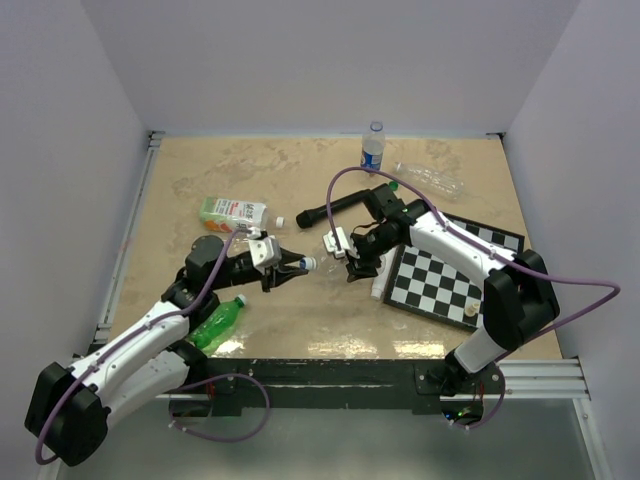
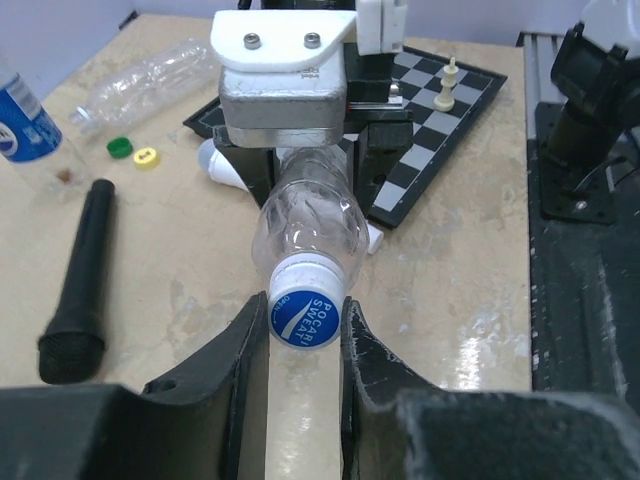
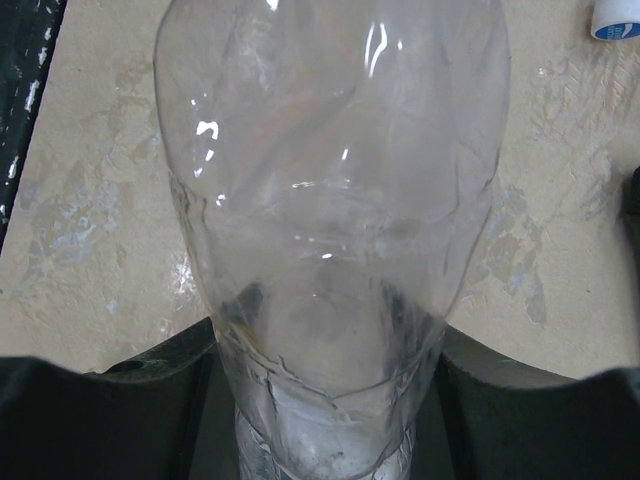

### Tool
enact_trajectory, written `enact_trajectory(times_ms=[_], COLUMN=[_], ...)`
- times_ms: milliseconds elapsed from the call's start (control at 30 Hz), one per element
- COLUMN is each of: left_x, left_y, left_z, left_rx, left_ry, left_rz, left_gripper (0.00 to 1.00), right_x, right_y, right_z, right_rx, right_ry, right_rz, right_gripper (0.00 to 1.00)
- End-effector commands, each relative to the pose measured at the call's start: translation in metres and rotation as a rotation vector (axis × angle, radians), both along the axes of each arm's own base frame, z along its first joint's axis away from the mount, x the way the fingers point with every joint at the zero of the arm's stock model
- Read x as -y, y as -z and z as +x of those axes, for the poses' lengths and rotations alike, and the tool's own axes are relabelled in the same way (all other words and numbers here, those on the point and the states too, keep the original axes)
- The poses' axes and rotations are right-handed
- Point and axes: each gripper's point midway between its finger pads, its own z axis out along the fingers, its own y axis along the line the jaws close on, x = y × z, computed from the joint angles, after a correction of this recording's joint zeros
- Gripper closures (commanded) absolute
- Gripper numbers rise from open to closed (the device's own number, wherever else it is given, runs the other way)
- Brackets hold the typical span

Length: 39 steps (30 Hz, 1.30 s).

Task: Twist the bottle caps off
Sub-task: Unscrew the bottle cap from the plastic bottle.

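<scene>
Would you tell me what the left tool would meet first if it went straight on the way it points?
The left tool is shut on the blue cap; straight ahead lies the clear bottle itself, then probably the right tool gripping its body.

Five bottles (image 1: 373,150), one chessboard (image 1: 432,286)

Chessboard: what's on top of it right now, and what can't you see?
One pale chess piece stands upright near a corner of the chessboard. The right gripper, shut on the clear bottle, blocks part of the board, so anything lying there is hidden.
</scene>
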Motion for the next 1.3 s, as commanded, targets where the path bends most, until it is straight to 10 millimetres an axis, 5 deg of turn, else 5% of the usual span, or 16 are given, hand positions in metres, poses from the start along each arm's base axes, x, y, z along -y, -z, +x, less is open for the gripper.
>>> enact_trajectory(times_ms=[0, 167, 233, 300, 500, 600, 667, 800, 1100, 1267], left_x=[0.003, -0.008, -0.014, -0.012, -0.016, -0.01, -0.005, -0.009, -0.038, -0.057], left_y=[-0.031, -0.019, -0.005, -0.014, -0.017, -0.013, -0.022, -0.023, -0.042, -0.059], left_z=[0.009, 0.038, 0.036, 0.031, 0.03, 0.023, 0.021, 0.018, 0.021, 0.031], left_rx=[-0.14, -0.633, -0.816, -0.85, -0.769, -0.739, -0.678, -0.558, -0.214, -0.109], left_ry=[-0.075, -0.403, -0.508, -0.49, -0.473, -0.403, -0.339, -0.302, -0.343, -0.466], left_rz=[-0.105, -0.206, -0.17, -0.192, -0.212, -0.166, -0.163, -0.068, 0.038, -0.038], left_gripper=[1.0, 1.0, 1.0, 1.0, 0.97, 0.66, 0.54, 0.4, 0.26, 0.01], right_x=[-0.009, -0.008, -0.008, -0.009, -0.009, -0.009, -0.008, -0.009, -0.009, -0.009], right_y=[-0.011, -0.007, -0.006, -0.004, -0.005, -0.005, -0.005, -0.006, -0.007, -0.008], right_z=[0.004, 0.005, 0.005, 0.004, 0.004, 0.003, 0.003, 0.003, 0.003, 0.002], right_rx=[0.027, 0.022, 0.019, 0.012, 0.017, 0.013, 0.012, 0.016, 0.02, 0.019], right_ry=[-0.015, -0.011, -0.012, -0.019, -0.019, -0.018, -0.018, -0.021, -0.024, -0.025], right_rz=[0.031, 0.022, 0.02, 0.016, 0.015, 0.013, 0.012, 0.015, 0.019, 0.019], right_gripper=[0.91, 0.91, 0.91, 0.91, 0.91, 0.91, 0.91, 0.91, 0.91, 0.91])
